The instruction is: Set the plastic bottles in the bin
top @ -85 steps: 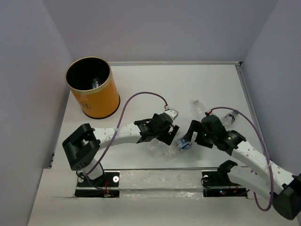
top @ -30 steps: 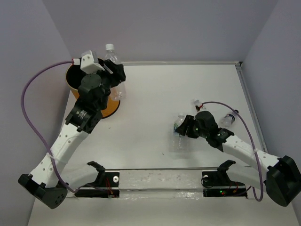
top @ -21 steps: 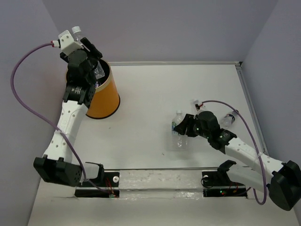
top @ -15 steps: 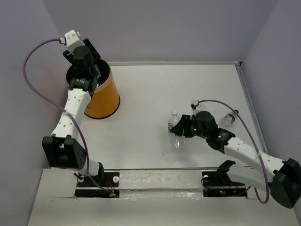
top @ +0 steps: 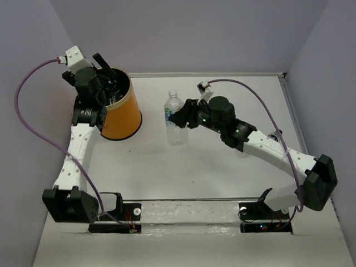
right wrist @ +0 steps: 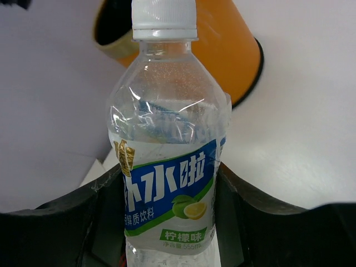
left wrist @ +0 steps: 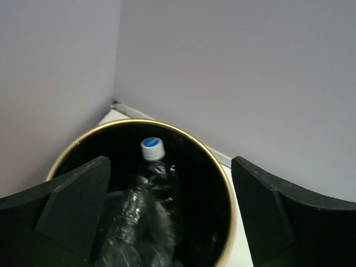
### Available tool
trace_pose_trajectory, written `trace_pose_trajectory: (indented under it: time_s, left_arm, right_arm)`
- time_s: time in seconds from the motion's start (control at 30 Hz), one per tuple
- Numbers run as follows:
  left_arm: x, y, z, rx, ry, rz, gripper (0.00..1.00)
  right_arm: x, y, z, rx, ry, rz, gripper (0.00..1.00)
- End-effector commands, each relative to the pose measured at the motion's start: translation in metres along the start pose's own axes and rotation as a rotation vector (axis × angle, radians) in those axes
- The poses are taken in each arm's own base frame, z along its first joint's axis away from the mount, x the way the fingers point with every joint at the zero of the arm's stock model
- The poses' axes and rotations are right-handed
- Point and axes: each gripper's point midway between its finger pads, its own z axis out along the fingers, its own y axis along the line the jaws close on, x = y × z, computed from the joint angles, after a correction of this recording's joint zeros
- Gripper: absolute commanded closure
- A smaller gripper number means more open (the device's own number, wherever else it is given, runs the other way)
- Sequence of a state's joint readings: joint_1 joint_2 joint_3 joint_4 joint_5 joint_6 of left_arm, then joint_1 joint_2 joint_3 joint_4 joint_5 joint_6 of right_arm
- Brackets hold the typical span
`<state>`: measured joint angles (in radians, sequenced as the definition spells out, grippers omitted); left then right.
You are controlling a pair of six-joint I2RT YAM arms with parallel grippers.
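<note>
Comparing with the top view half a second before: the right gripper point(top: 182, 117) has carried the labelled bottle point(top: 176, 118) from lower centre-right to upper centre, near the bin point(top: 123, 114). It stays clenched on the bottle body, which is upright with its cap up. The left gripper point(top: 105, 71) is released, fingers spread wide above the bin mouth. The capped bottle point(left wrist: 146, 189) it held a second ago lies inside the bin.

The table point(top: 222, 178) is white, enclosed by pale lilac walls point(top: 222, 33).

The bin interior is dark, so the number of bottles inside is indeterminate.
</note>
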<state>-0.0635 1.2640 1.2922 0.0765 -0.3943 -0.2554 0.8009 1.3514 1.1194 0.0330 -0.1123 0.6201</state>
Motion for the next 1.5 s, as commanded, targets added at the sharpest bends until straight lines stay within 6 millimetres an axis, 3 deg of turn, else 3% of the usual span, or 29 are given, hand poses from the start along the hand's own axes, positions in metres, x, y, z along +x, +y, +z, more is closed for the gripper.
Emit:
trace_pose_trajectory:
  time_s: [0.0,0.13,0.27,0.33,0.37,0.4,0.5,0.63,0.7,0.77,0.83,0.93,0.97,1.03,1.07,1.17,1.27,1.3,1.37,1.4,1.43,1.47]
  left_arm:
    - [-0.019,-0.032,-0.069,0.282,0.036,-0.124,0.01]
    - [0.008,-0.018,-0.119,0.350,0.124,-0.121,0.01]
    - [0.045,0.016,-0.161,0.320,0.178,-0.113,0.01]
    - [0.069,0.034,-0.176,0.281,0.222,-0.120,0.01]
    - [0.078,0.040,-0.180,0.270,0.236,-0.115,0.01]
    - [0.090,0.046,-0.185,0.250,0.271,-0.129,0.01]
    - [0.110,0.057,-0.196,0.223,0.293,-0.198,0.01]
    - [0.118,0.062,-0.201,0.197,0.301,-0.227,0.01]
    - [0.122,0.059,-0.201,0.210,0.311,-0.225,0.01]
    - [0.128,0.052,-0.203,0.246,0.335,-0.219,0.01]
    - [0.133,0.049,-0.204,0.258,0.356,-0.213,0.01]
    - [0.134,0.047,-0.205,0.267,0.361,-0.209,0.01]
    - [0.134,0.046,-0.205,0.271,0.360,-0.210,0.01]
    - [0.133,0.045,-0.205,0.278,0.358,-0.210,0.01]
    - [0.134,0.045,-0.205,0.280,0.361,-0.210,0.01]
    - [0.133,0.043,-0.205,0.291,0.361,-0.204,0.01]
    - [0.134,0.041,-0.206,0.308,0.365,-0.198,0.01]
    - [0.134,0.039,-0.206,0.320,0.367,-0.196,0.01]
    - [0.132,0.033,-0.207,0.355,0.365,-0.186,0.01]
    - [0.131,0.025,-0.211,0.406,0.373,-0.189,0.01]
    - [0.130,0.022,-0.211,0.425,0.370,-0.186,0.01]
    - [0.129,0.019,-0.212,0.438,0.365,-0.189,0.01]
  right_arm:
    - [-0.068,0.067,0.024,-0.148,-0.171,-0.131,0.75]
    - [-0.099,0.101,0.053,-0.223,-0.215,-0.170,0.76]
    - [-0.125,0.131,0.085,-0.300,-0.260,-0.200,0.77]
    - [-0.139,0.152,0.104,-0.355,-0.294,-0.217,0.77]
    - [-0.123,0.139,0.122,-0.333,-0.260,-0.213,0.77]
    - [-0.150,0.161,0.116,-0.383,-0.326,-0.242,0.77]
    - [-0.162,0.178,0.141,-0.434,-0.391,-0.272,0.77]
    - [-0.174,0.186,0.167,-0.495,-0.549,-0.300,0.77]
    - [-0.178,0.179,0.175,-0.489,-0.639,-0.311,0.77]
    - [-0.170,0.164,0.192,-0.475,-0.696,-0.317,0.77]
    - [-0.169,0.162,0.197,-0.477,-0.776,-0.321,0.76]
    - [-0.149,0.158,0.212,-0.467,-0.810,-0.346,0.69]
    - [-0.136,0.157,0.219,-0.459,-0.798,-0.354,0.63]
    - [-0.132,0.153,0.223,-0.447,-0.790,-0.380,0.50]
    - [-0.128,0.151,0.227,-0.442,-0.777,-0.388,0.36]
    - [-0.134,0.160,0.219,-0.448,-0.767,-0.439,0.19]
    - [-0.140,0.169,0.209,-0.455,-0.731,-0.452,0.08]
    - [-0.155,0.191,0.184,-0.508,-0.738,-0.454,0.07]
    - [-0.143,0.193,0.180,-0.531,-0.663,-0.462,0.03]
    - [-0.163,0.210,0.151,-0.554,-0.686,-0.465,0.02]
    - [-0.153,0.197,0.156,-0.526,-0.619,-0.465,0.01]
    - [-0.170,0.212,0.133,-0.552,-0.654,-0.465,0.00]
